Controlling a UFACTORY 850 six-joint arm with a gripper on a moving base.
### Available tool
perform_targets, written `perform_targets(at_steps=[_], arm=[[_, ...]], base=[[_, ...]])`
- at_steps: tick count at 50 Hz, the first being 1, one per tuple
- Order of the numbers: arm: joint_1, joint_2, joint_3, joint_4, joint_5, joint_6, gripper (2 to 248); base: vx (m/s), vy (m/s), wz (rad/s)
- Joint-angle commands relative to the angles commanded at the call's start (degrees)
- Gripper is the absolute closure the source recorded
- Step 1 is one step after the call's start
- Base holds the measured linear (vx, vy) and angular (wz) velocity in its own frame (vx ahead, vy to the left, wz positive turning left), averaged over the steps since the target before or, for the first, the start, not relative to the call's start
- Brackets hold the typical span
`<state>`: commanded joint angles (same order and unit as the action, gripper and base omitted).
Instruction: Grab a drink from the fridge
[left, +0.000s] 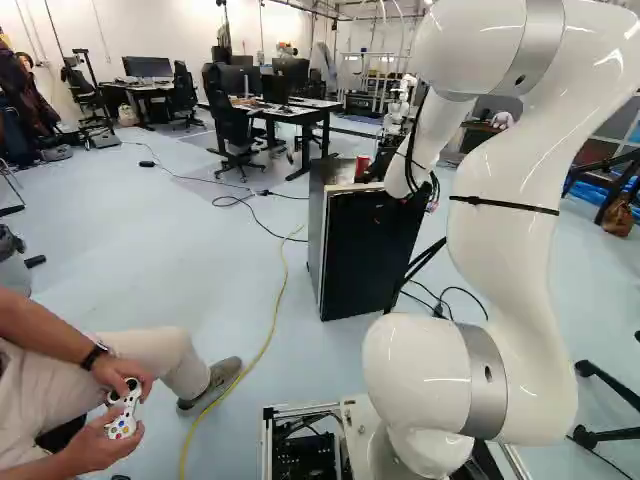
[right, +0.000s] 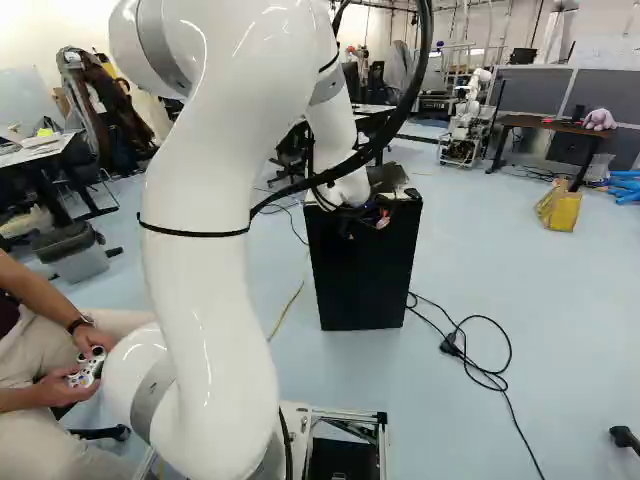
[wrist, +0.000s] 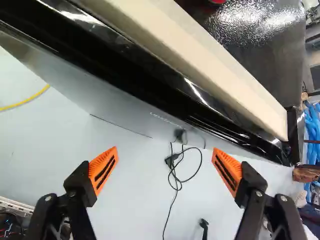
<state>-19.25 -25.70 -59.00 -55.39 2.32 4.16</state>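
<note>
While poised near top edge of fridge (left: 316, 235), holding gripper (wrist: 165, 159) wide with nothing between, likely to fit around edge of door (right: 360, 270) before pulling. Note red can (left: 362, 166) atop fridge, maybe just parked; can't see any drink inside, behind seemingly shut door.

One fridge (left: 372, 255); one can (left: 362, 163) (one controller (left: 126, 408))

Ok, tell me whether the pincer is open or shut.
The pincer is open: its orange pads stand wide apart, with nothing gripped between them.
</note>
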Motion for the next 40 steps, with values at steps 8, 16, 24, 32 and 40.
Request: perform_targets(at_steps=[8, 16, 24, 32, 40], arm=[[0.26, -0.26, -0.35, 0.00, 0.00, 0.00, 3], [0.49, -0.42, -0.57, 0.00, 0.00, 0.00, 3], [0.71, -0.56, -0.74, 0.00, 0.00, 0.00, 3], [0.90, -0.65, -0.87, 0.00, 0.00, 0.00, 3], [0.93, -0.66, -0.89, 0.00, 0.00, 0.00, 3]], base=[[0.000, 0.000, 0.000], [0.000, 0.000, 0.000], [0.000, 0.000, 0.000], [0.000, 0.000, 0.000], [0.000, 0.000, 0.000]])
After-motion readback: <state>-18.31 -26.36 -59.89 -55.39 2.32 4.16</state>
